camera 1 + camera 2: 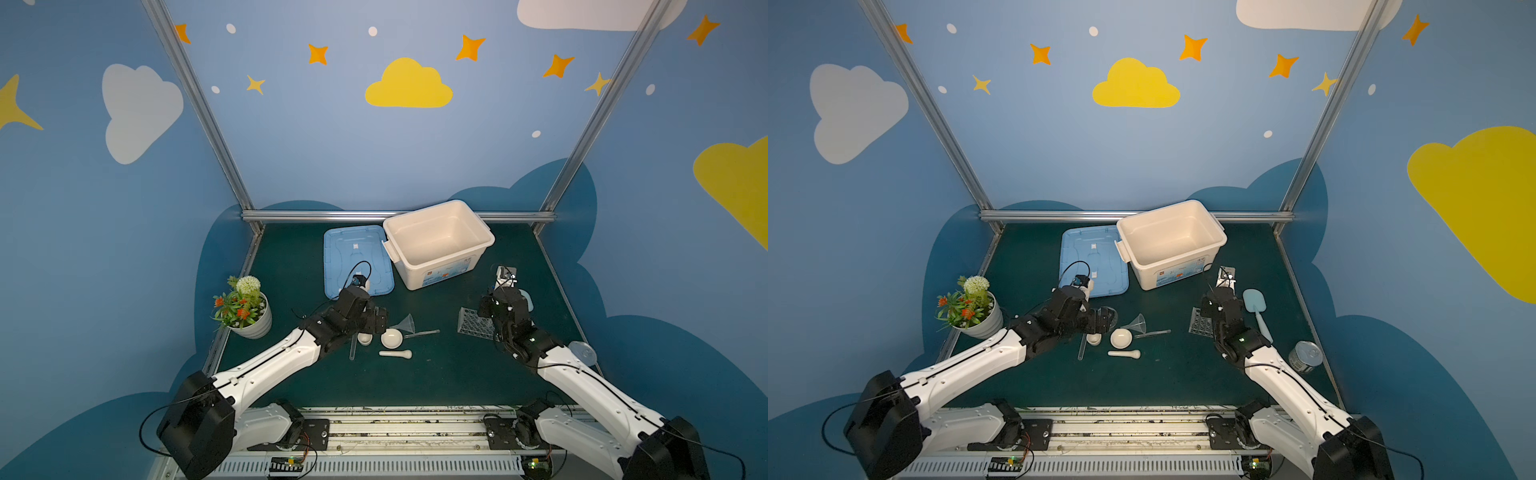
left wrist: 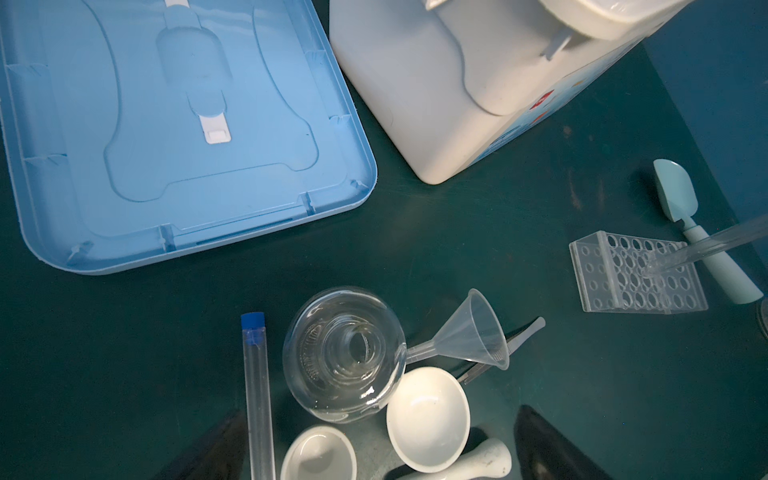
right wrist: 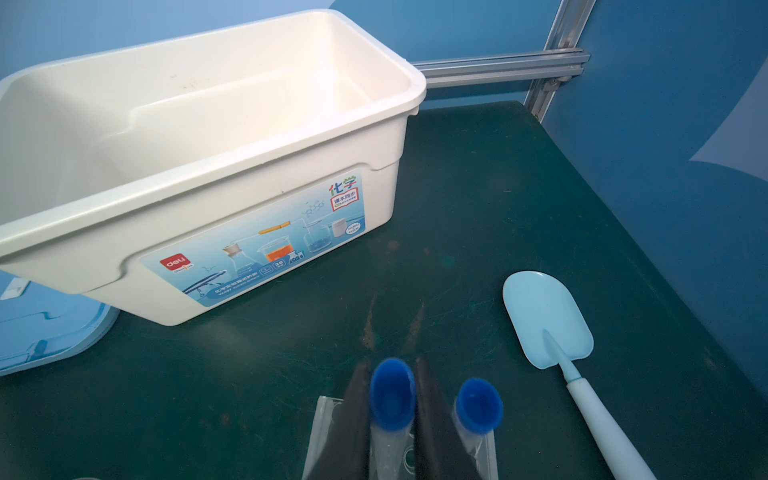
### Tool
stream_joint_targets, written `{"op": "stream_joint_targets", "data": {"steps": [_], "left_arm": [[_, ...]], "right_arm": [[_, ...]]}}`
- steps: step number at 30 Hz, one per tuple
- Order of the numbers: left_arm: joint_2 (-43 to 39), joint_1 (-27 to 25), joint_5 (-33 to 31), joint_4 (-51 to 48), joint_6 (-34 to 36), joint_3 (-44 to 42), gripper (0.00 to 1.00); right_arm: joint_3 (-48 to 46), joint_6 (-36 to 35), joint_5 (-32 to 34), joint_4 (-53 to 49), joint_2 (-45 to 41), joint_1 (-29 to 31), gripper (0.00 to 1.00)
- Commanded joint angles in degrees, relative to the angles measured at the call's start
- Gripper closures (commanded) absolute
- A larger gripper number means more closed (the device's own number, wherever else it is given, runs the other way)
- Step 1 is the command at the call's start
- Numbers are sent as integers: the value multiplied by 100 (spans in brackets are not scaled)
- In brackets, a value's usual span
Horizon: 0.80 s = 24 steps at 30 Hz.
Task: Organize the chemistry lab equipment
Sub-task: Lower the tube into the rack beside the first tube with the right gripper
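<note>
Tube: clear blue-capped test tube (image 3: 392, 399) was clamped between right gripper (image 3: 392, 368) fingers, over clear grid-holed plastic rack (image 3: 322, 419).
Left gripper (image 2: 380, 411): spread wide, empty, above round clear glass flask (image 2: 345, 353).

I record the tabletop (image 1: 436, 374) as dark green with brownish scuffs. Bin (image 3: 374, 187): off-white, bearing a blue printed label with a red logo. Lid (image 2: 270, 199): pale blue, white clips. Test tube (image 2: 257, 395): clear, blue cap. Flask (image 2: 345, 353) and funnel (image 2: 482, 328): clear, colourless. Rack (image 2: 615, 291): clear, patterned with a grid of round holes. Mortar (image 2: 428, 415), small cup (image 2: 320, 457), pestle (image 1: 395, 354): white. Scoop (image 3: 548, 320): pale blue blade, paler handle. Plant (image 1: 243, 305): green leaves, orange and white blooms; pot (image 1: 259, 324) white, ribbed. My right tool (image 3: 392, 368) has dark fingers (image 3: 353, 424); second tube (image 3: 392, 399) and third tube (image 3: 478, 405) carry bright blue caps. My arms (image 1: 270, 361): white shells, black joints. Walls (image 1: 374, 158): blue, with yellow and white clouds and orange stars.
</note>
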Motion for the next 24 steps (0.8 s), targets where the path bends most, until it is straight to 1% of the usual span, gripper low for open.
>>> {"op": "stream_joint_targets", "data": {"steps": [1, 7, 24], "left_arm": [[-105, 34, 47, -23, -55, -65, 0], [-110, 34, 56, 25, -75, -117, 0], [-181, 43, 38, -10, -96, -187, 0]], "right_arm": [[-26, 40, 103, 15, -5, 30, 99], [-5, -6, 138, 27, -33, 36, 99], [168, 299, 174, -58, 169, 29, 99]]}}
